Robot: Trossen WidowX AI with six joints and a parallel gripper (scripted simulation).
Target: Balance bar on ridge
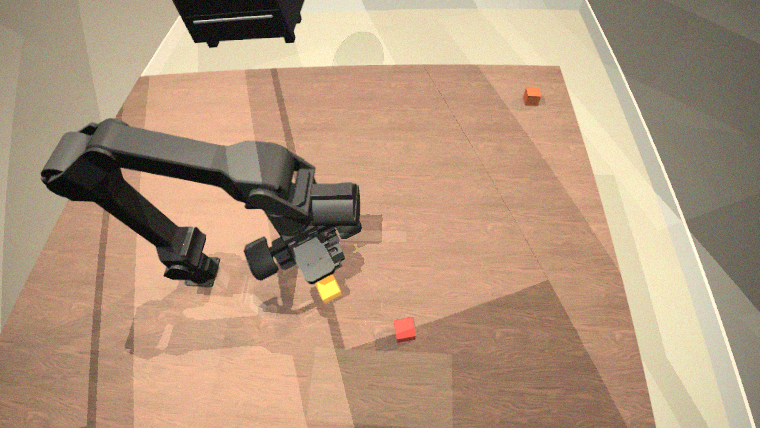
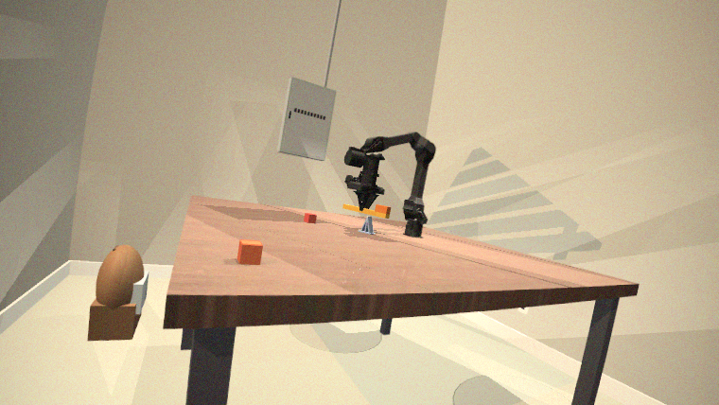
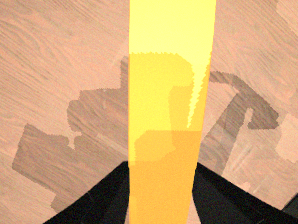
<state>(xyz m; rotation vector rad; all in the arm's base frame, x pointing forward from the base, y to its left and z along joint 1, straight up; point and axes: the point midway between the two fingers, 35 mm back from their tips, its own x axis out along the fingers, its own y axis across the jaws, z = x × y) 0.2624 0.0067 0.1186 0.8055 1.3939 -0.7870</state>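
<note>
The long yellow bar [image 1: 328,288] [image 2: 375,213] [image 3: 162,100] is held off the table, with an orange block [image 2: 382,210] on its end nearer the arm's base. My gripper [image 2: 362,208] [image 3: 160,168] is shut on the bar, one finger at each side. In the top view the fingers, the block and most of the bar are hidden by the arm. The pale blue-grey ridge [image 2: 368,224] stands on the table under the bar. The bar's underside is just above the ridge's top; whether they touch I cannot tell. The ridge is hidden in the other two views.
A red cube [image 1: 404,329] [image 2: 309,218] lies on the wooden table [image 1: 478,372] [image 2: 402,272], off to the side of the ridge. An orange-red cube [image 1: 531,96] [image 2: 250,252] lies near a far corner. The arm's base [image 1: 202,271] [image 2: 413,228] stands close to the ridge.
</note>
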